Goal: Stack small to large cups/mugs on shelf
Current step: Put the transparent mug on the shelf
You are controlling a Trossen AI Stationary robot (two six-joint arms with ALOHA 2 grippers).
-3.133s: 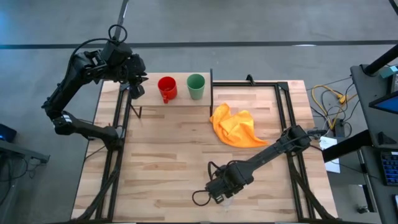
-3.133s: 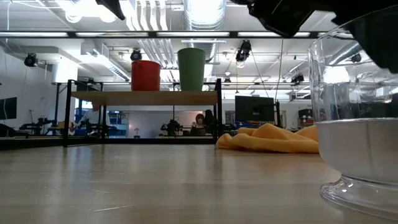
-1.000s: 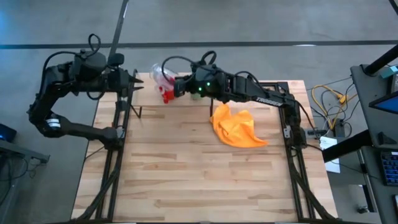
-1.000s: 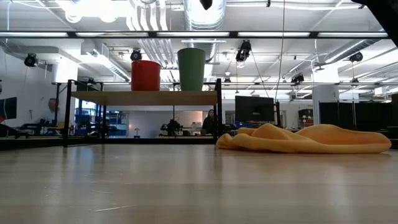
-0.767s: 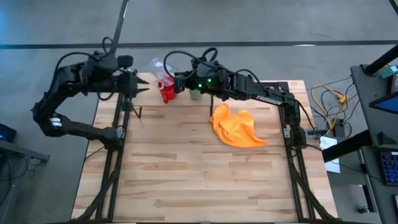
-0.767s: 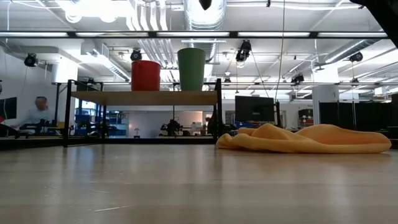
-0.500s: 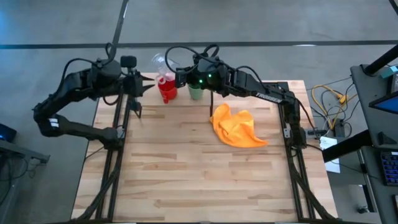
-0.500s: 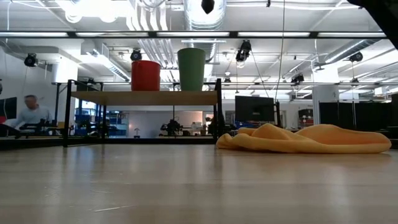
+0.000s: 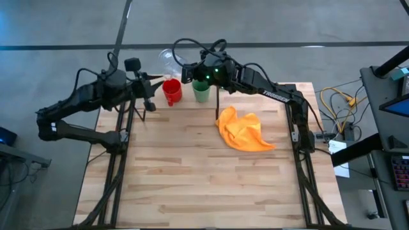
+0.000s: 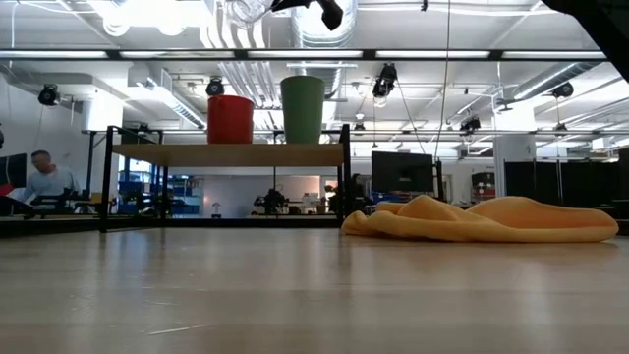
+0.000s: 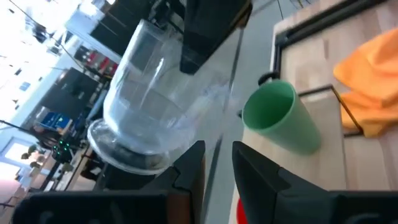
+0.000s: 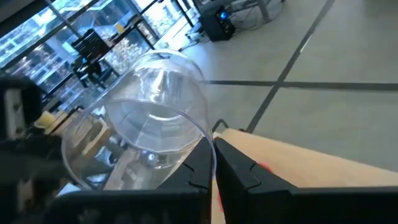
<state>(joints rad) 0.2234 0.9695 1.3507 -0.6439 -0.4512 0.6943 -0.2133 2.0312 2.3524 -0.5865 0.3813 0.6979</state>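
Observation:
The clear cup (image 9: 167, 59) is in my right gripper (image 9: 182, 68), in the air above the far side of the shelf (image 9: 189, 103). It also shows at the top of the low view (image 10: 246, 10). The red mug (image 9: 171, 91) and the green cup (image 9: 201, 91) stand upright side by side on the shelf board (image 10: 226, 154). My left gripper (image 9: 152, 86) is level just left of the red mug. Its fingers stand a little apart (image 11: 217, 174) and hold nothing. My right gripper holds the clear cup by its wall at the rim (image 12: 208, 140), with one finger inside the cup and one outside. The cup is lifted clear, tilted, with its thick base (image 11: 124, 149) pointing away from the fingers toward my left gripper.
An orange cloth (image 9: 245, 131) lies crumpled on the tabletop to the right of the shelf. Black posts (image 9: 217, 86) stand at the shelf corners. A person (image 10: 41, 175) shows far off in the room behind.
My right gripper has carried the clear cup a long way toward the table's far edge above the red mug, and the cup now shows at the top of the low view. My left gripper has gone toward the table's right, toward the red mug.

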